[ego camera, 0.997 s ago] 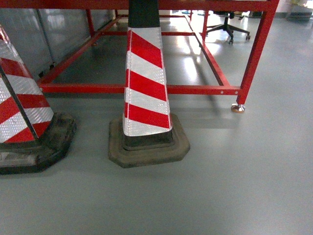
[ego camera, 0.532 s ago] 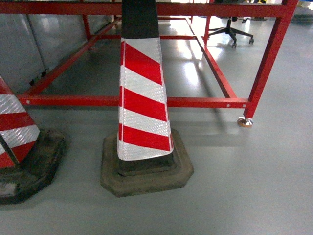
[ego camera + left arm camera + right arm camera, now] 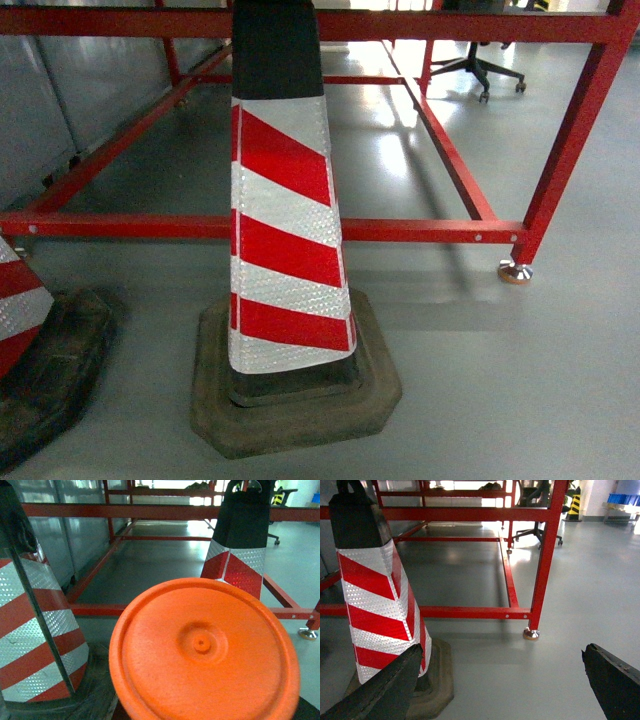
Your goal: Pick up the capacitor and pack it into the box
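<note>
Over the last second the cone point(image 3: 285, 240) had grown larger and slid lower in the head view, so the base was rolling toward the red frame point(image 3: 420, 228), already holding the capacitor. The right gripper point(image 3: 495, 690) was wide open and empty; the left showed only an orange disc point(image 3: 205, 652), the capacitor it held. No box was in sight.

Two striped cones point(image 3: 285, 240) point(image 3: 15, 310); one red frame point(image 3: 420, 230); one office chair point(image 3: 485, 65).

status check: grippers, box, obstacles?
Right gripper open, empty. Left gripper holding orange round disc. Pink box not in view, capacitor in left gripper. Red-and-white striped traffic cone dead ahead, red steel frame behind it.
</note>
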{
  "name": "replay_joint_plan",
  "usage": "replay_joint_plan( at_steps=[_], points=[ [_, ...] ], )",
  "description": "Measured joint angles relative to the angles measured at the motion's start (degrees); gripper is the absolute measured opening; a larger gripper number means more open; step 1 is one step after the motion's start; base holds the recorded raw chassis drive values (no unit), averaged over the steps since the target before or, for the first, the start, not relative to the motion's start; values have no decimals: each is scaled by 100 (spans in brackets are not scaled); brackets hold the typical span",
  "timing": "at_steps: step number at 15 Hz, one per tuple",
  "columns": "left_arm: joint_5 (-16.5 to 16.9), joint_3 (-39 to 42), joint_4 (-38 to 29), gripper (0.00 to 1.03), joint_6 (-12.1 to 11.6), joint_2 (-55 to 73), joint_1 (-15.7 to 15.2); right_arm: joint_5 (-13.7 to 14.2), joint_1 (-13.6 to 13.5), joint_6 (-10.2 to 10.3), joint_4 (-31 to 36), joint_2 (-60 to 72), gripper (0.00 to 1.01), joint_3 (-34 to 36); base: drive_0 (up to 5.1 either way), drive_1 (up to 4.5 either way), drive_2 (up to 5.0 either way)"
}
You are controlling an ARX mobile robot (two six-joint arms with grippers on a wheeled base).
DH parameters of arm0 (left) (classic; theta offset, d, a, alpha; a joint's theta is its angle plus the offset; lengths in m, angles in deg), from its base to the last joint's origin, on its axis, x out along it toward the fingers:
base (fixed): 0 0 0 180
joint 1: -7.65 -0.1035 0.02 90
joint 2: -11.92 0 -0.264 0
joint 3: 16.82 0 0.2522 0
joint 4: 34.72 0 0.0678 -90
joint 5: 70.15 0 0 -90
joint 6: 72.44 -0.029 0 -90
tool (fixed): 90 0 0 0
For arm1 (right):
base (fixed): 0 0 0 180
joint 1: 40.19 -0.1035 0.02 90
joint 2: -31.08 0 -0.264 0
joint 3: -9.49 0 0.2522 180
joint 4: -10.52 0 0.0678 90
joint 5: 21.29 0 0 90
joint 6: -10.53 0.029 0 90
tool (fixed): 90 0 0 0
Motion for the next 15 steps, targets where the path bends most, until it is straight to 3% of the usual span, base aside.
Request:
replay_joint_plan(
  at_steps=[15],
  points=[
    [-4, 0, 0, 44, -2, 0, 0, 2, 0, 0, 2, 0, 98, 0, 0, 0, 0]
  ],
)
